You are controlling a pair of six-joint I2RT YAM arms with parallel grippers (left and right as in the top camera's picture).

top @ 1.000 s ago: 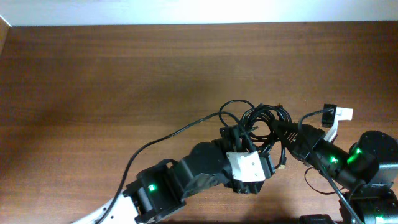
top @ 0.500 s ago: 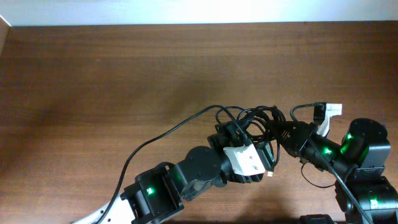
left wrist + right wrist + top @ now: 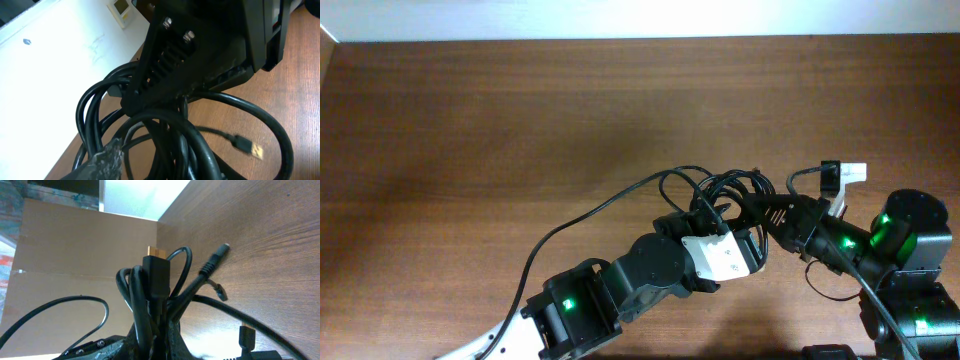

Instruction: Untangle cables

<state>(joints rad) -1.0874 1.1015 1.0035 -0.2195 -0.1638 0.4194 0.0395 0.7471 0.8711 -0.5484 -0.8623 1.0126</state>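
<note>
Wooden table (image 3: 470,120), tangled cables (image 3: 732,186) gripped by right claw, left claw closing on them.

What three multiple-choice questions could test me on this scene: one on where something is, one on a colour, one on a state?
1. Where on the table is the cable bundle?
A. At the far left edge
B. Between the left arm and the right arm
C. In the far right corner

2. What colour is the tip of the upright plug in the right wrist view?
A. Gold
B. Blue
C. White

3. What state is the cable bundle in?
A. Separate straight lines
B. Coiled neatly in a box
C. Loops crossing one another in one clump

Answers:
1 B: the overhead view shows the bundle where the two arms' ends meet.
2 A: the tip shines gold above the plug's black body.
3 C: every view shows black loops running through each other in one mass.
</note>
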